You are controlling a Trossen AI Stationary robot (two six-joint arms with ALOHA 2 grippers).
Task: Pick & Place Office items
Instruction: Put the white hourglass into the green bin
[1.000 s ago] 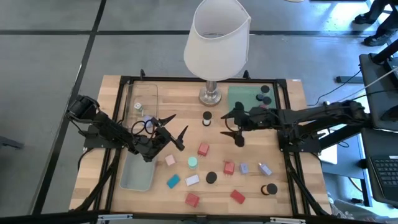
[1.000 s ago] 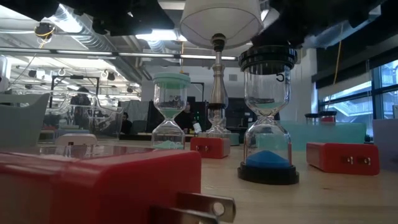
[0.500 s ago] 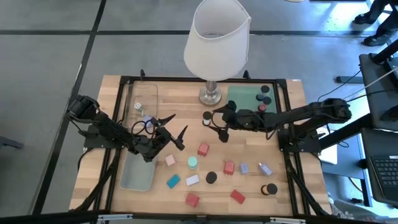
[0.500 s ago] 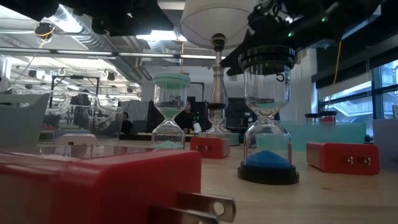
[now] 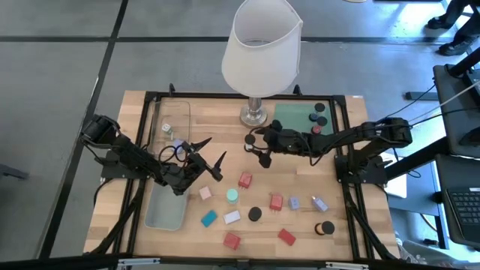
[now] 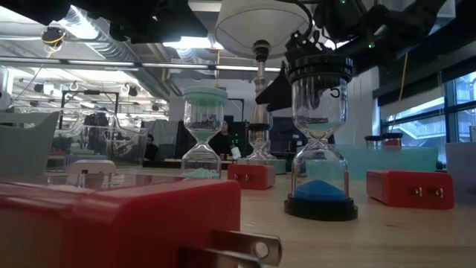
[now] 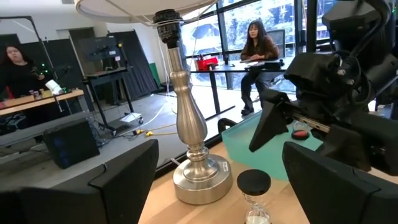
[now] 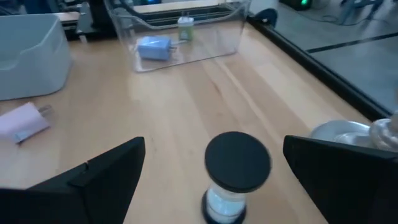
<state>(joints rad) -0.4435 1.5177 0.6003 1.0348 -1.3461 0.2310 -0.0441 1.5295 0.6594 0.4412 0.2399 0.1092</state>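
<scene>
Right gripper [image 5: 257, 148] is stretched in over the table centre, fingers spread wide and empty, just beside a black-capped hourglass [image 5: 250, 142] that stands upright near the lamp base [image 5: 253, 115]. In the right wrist view the hourglass [image 8: 237, 168] sits between the two dark fingers [image 8: 106, 171], with clear gaps on both sides; no contact visible. Left gripper [image 5: 209, 154] hovers by the grey-blue bin [image 5: 166, 206], fingers spread, holding nothing; its wrist camera looks at the lamp base [image 7: 194, 180], the same hourglass [image 7: 254, 186] and the right arm beyond. The clear tray [image 5: 171, 124] at the table's left rear holds a blue plug [image 8: 153, 46] and a small pale item [image 8: 185, 28]. Remaining items lie scattered on the bare wood in front: red plugs [image 5: 245, 180], a pink plug [image 5: 205, 193], a teal block [image 5: 209, 218], lavender plugs [image 5: 232, 217], a mint hourglass [image 5: 232, 196] and black-capped hourglasses [image 5: 255, 214]. Two more black-capped hourglasses sit on the green mat [image 5: 289, 115] at the right rear. Low view: a mint hourglass [image 6: 204, 134] and a black hourglass [image 6: 320, 134] with blue sand both stand upright, red plugs lying around them. People sit at desks in the room behind.
</scene>
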